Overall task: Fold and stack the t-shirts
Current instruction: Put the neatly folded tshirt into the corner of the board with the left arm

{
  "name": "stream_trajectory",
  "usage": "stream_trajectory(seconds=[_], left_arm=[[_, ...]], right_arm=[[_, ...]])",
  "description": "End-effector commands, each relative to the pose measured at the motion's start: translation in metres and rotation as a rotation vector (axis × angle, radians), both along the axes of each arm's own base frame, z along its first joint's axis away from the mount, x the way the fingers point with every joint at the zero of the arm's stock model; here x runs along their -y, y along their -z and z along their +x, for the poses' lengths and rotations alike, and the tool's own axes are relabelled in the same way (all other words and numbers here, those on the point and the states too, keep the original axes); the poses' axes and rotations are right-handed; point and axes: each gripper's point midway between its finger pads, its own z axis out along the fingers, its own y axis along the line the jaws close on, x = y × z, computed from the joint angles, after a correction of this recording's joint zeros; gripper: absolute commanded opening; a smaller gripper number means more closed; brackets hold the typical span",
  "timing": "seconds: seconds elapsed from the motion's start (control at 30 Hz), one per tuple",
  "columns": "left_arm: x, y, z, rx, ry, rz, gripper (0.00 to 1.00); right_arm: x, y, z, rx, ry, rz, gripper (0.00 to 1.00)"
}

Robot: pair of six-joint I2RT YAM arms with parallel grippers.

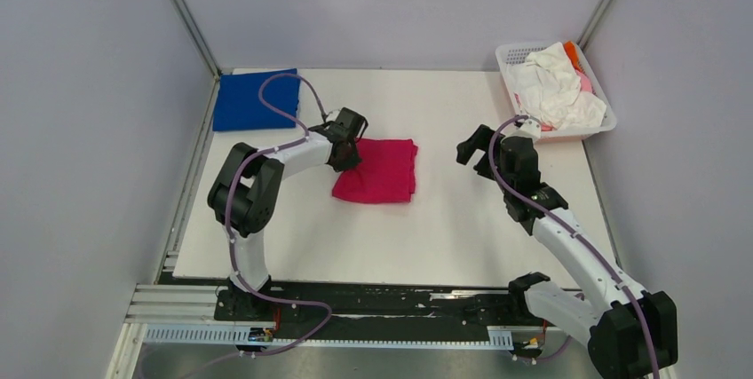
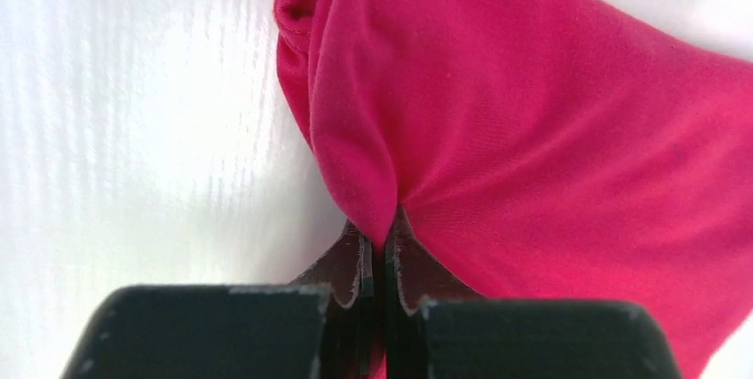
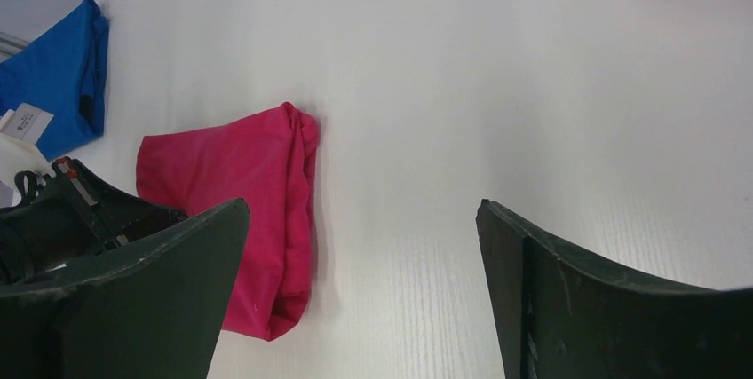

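We hold the left pincer (image 2: pixel 384 235) closed on the magenta t-shirt (image 2: pixel 533 130), whose folded bulk lies just ahead. It looks soft and light and will likely droop. Our right pincer (image 3: pixel 362 210) gapes empty.

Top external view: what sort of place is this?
Probably a robotics lab test cell: grey panel walls enclose a white tabletop, two black-and-white robot arms are bolted to a rail at its near edge, and a white plastic lattice basket holds crumpled shirts.
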Motion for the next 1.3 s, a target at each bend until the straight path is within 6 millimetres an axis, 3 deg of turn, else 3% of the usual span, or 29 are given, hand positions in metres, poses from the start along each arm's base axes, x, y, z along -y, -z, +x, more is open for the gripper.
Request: stream_trajectory(seconds=[0.0,0.17,0.33,0.53,0.7,0.9,1.27], left_arm=[[-0.057,0.003,0.006,-0.019,-0.009,0.347,0.00],[-0.076,-0.048,0.049,0.114,0.018,0.560,0.00],[-0.100,-0.081,0.084,0.183,0.005,0.774,0.00],[-0.124,-0.112,0.127,0.254,0.008,0.877,0.00],[-0.157,-0.143,0.164,0.316,-0.008,0.899,0.00],[-0.186,-0.172,0.189,0.350,-0.004,0.945,0.00],[-0.206,-0.206,0.215,0.396,-0.026,0.985,0.00]], right_arm=[[0.006,-0.005,0.006,0.023,0.015,-0.038,1.00],[0.009,-0.001,0.009,0.013,0.026,-0.060,1.00],[0.014,0.006,0.014,0.001,0.056,-0.084,1.00],[0.016,0.015,0.020,-0.029,0.065,-0.114,1.00],[0.020,0.022,0.025,-0.050,0.081,-0.134,1.00],[0.025,0.030,0.030,-0.074,0.104,-0.154,1.00],[0.028,0.047,0.037,-0.127,0.113,-0.172,1.00]])
